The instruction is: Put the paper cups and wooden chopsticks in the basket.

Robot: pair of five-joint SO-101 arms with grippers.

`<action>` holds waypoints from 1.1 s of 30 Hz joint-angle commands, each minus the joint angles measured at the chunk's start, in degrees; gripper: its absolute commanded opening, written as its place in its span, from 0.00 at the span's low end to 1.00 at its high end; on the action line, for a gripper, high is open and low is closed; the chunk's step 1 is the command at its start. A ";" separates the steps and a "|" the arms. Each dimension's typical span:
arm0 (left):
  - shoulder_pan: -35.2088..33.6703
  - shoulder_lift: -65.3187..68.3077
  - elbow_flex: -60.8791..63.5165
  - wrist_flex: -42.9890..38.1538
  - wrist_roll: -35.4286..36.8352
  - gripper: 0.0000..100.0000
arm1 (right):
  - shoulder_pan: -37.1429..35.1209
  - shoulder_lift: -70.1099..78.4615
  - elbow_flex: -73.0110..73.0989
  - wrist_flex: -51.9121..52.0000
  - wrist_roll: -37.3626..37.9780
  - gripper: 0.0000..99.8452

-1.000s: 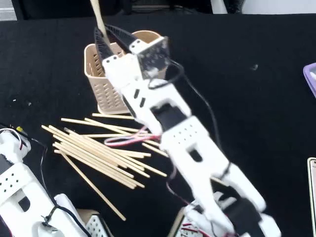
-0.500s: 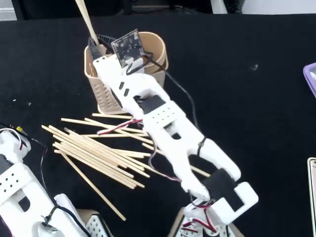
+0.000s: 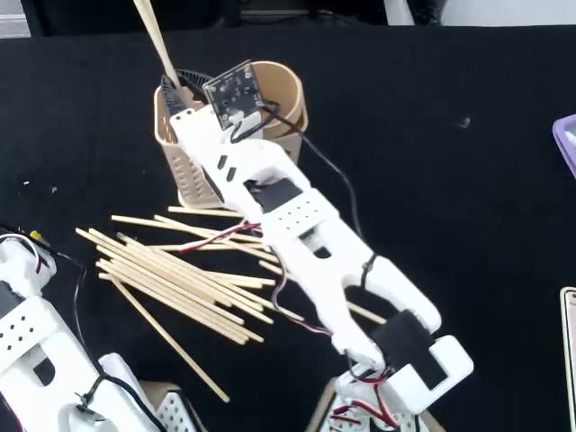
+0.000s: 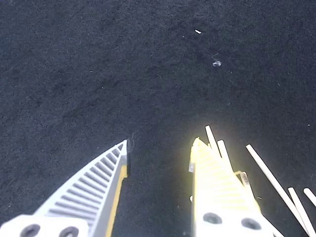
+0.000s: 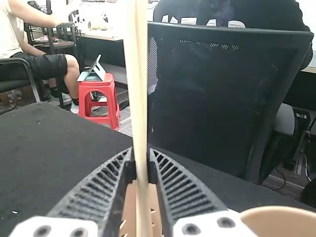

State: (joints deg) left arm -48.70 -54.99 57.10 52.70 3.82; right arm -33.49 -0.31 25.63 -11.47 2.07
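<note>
1. Black counter (image 3: pixel 450 225). The loose chopsticks (image 3: pixel 180 279) lie in a fanned heap on it, just in front of the basket (image 3: pixel 184 166).
2. The right arm (image 3: pixel 306 234) stretches across the heap's far end and up over the basket, covering part of its rim. Red and black wires trail off it onto the sticks.
3. Right jaws narrow, pinched on two held chopsticks (image 3: pixel 155 40). They stand tilted above the basket's mouth.
4. The paper cup (image 3: pixel 281 94) sits tight against the basket's side. I cannot tell whether it is inside or beside.
5. The left arm (image 3: pixel 36 360) is at the near corner. Left jaws are wide apart and hold nothing, over bare counter, with a few stick ends just beside one tip.
6. The right wrist view gives what the high view lacks: a black mesh chair (image 5: pixel 222 89) and a red stool (image 5: pixel 98 94) beyond the counter.
7. The high view adds a purple object (image 3: pixel 567 139) at the counter's edge, well apart.
</note>
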 commanded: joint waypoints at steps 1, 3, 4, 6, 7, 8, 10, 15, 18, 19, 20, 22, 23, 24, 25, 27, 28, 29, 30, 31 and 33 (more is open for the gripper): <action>0.75 -1.05 -0.75 -0.79 -0.09 0.21 | -0.62 0.66 1.01 0.26 -0.62 0.01; 0.75 -1.05 -0.75 -0.79 -0.09 0.21 | -1.49 0.66 1.10 0.35 -0.62 0.01; 0.75 -1.05 -0.75 -0.79 -0.09 0.21 | -1.49 0.66 1.10 0.35 -0.62 0.01; 0.75 -0.97 -0.75 -0.88 0.00 0.21 | -1.58 0.66 0.66 0.35 -0.62 0.02; 0.75 -0.97 -0.84 -0.88 0.00 0.21 | -1.58 0.66 0.48 0.44 -0.62 0.04; 0.75 -0.97 -0.84 -0.88 0.00 0.21 | -1.58 0.66 0.40 0.62 -0.62 0.07; 0.75 -1.05 -0.84 -0.88 0.00 0.21 | -1.76 0.57 -0.04 3.16 -0.62 0.16; 0.75 -0.97 -0.84 -0.88 0.00 0.21 | -1.67 -2.86 -2.24 10.29 -0.62 0.18; 0.75 -0.88 -0.92 -0.88 0.00 0.21 | -1.58 -6.73 -2.51 10.81 -0.62 0.16; 0.75 -0.88 -0.92 -0.88 0.00 0.21 | -1.67 -8.40 -2.51 10.81 -0.62 0.15; 0.75 -0.88 -0.92 -0.88 0.00 0.21 | -1.67 -10.24 -2.42 10.90 -0.62 0.15; 0.75 -0.97 -0.84 -0.88 0.00 0.21 | -1.76 -14.64 -2.59 12.31 -0.62 0.15; 0.75 -0.97 -0.84 -0.88 0.00 0.21 | -1.76 -17.19 -2.77 14.33 -0.62 0.15; 0.75 -0.97 -0.84 -0.88 0.00 0.21 | -1.76 -19.91 -3.21 16.70 -0.62 0.15; 0.75 -0.97 -0.84 -0.88 0.00 0.21 | -1.76 -22.90 -3.56 19.78 -0.62 0.15; 0.75 -0.97 -0.92 -0.88 0.00 0.21 | -1.76 -28.44 -4.44 27.08 -0.62 0.15; 0.75 -0.97 -0.92 -0.88 0.00 0.21 | -2.11 -31.25 -5.05 30.95 -0.62 0.15; 0.75 -0.97 -0.92 -0.88 0.00 0.21 | -2.55 -34.07 -5.41 35.08 -0.62 0.15; 0.75 -0.97 -0.92 -0.88 0.00 0.21 | -2.81 -36.88 -5.76 39.47 -0.62 0.15; 0.75 -0.97 -0.84 -0.88 0.00 0.21 | -2.90 -39.43 -5.93 43.52 -0.62 0.15; 0.75 -0.97 -0.84 -0.88 0.00 0.21 | -2.99 -44.62 -5.76 51.16 -0.62 0.15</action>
State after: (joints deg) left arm -48.70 -54.99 57.10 52.70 3.82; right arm -35.78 -36.35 22.99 28.79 1.89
